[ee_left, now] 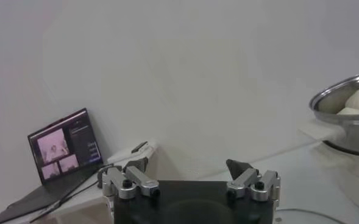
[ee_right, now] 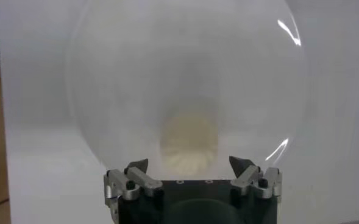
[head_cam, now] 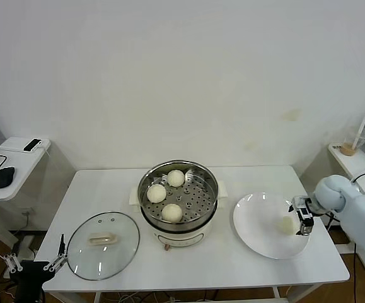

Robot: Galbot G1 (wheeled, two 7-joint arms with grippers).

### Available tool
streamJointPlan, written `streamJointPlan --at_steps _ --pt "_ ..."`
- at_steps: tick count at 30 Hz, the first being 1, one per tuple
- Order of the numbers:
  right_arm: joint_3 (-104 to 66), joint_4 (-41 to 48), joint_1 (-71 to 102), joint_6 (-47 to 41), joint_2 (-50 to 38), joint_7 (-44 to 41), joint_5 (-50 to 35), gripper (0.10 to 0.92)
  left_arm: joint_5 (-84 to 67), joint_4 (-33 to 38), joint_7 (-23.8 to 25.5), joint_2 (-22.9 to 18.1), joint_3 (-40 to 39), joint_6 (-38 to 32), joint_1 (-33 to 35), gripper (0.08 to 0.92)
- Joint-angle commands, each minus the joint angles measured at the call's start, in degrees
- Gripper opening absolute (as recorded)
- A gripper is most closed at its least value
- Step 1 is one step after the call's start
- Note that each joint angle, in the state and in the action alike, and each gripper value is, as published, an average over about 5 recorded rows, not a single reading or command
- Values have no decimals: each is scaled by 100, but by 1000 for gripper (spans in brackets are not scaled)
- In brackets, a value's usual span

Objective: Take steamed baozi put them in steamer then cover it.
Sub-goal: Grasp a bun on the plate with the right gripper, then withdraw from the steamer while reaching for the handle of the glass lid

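A white rectangular desk [head_cam: 106, 189] is seen against a plain white wall [head_cam: 182, 76]. At its middle stands the round shiny stainless-steel steamer basket [head_cam: 178, 192] on its cream-white pot base [head_cam: 181, 235]. Three smooth cream-white steamed baozi are held on the perforated floor: one at the far side [head_cam: 176, 178], one toward the robot's left [head_cam: 156, 193], one at the near side [head_cam: 172, 213].

The round clear glass cover [head_cam: 103, 245] with its cream-white bar handle is laid flat on the desk to the steamer's left, close to the near edge and just apart from the pot base. A flat round white plate [head_cam: 258, 222] is set to the steamer's right, and the fourth baozi [head_cam: 287, 225] is seen on its right part, well away from the steamer.

The right gripper [head_cam: 301, 216] is held at the plate's right rim, just beside that bun; in the right wrist view its fingers [ee_right: 136, 167] are spread wide with the bun [ee_right: 189, 141] beyond and between them, not touched. The left gripper [head_cam: 36, 264] is parked off the desk's near left corner, fingers [ee_left: 239, 167] spread wide and nothing between them.

Bare desk is left along the far edge and between the steamer and the plate. A small white side table [head_cam: 9, 165] with a black mouse [head_cam: 3, 177] stands off to the left, and an open laptop [ee_left: 60, 159] shows in the left wrist view. A clear plastic cup [head_cam: 353, 142] with a straw stands on a shelf at far right.
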State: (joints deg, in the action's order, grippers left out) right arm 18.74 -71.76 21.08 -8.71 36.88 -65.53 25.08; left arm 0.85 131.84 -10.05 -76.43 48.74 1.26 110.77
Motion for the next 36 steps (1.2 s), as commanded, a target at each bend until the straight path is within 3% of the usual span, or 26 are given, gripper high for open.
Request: streamJointPlan --at_steps 1,7,20,36 --pt "-108 310 96 -4 358 73 240 823 -1 -16 -2 3 3 4 -7 823" --pt "-74 339 64 -79 382 147 207 802 -1 -73 -1 -7 -7 3 -38 823" --pt "34 116 -100 -270 185 67 -62 590 -9 -33 -10 -17 -4 0 -6 823" --pt "2124 -996 -3172 -822 -245 3 -1847 594 -22 -25 -9 0 -18 -4 -44 823"
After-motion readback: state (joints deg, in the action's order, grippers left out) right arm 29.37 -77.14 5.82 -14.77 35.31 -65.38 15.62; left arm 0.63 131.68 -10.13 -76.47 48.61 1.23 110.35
